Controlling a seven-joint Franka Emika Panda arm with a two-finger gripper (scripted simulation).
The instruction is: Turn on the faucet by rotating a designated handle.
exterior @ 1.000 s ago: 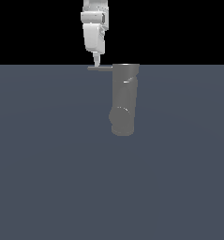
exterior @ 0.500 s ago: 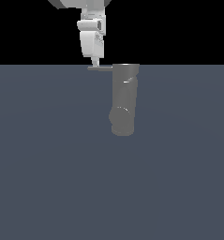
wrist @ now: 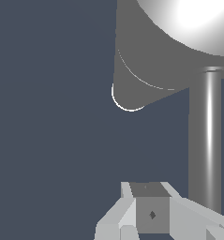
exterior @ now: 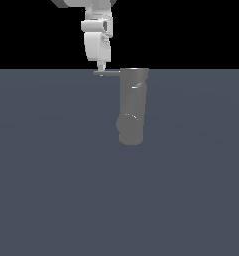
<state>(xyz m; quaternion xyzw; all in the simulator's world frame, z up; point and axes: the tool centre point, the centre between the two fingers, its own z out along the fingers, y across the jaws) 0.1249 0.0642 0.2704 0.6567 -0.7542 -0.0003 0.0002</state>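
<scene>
A: In the exterior view, how does the arm stand?

B: It hangs straight down, white and blocky, the gripper at the free tip of the handle, a thin matte grey rod jutting from the top of the faucet, a dull upright cylinder with a bulged end.

A: And the wrist view?

B: The gripper is pale and faceted beside the glossy handle; the faucet looms. Its opening I cannot tell.
</scene>
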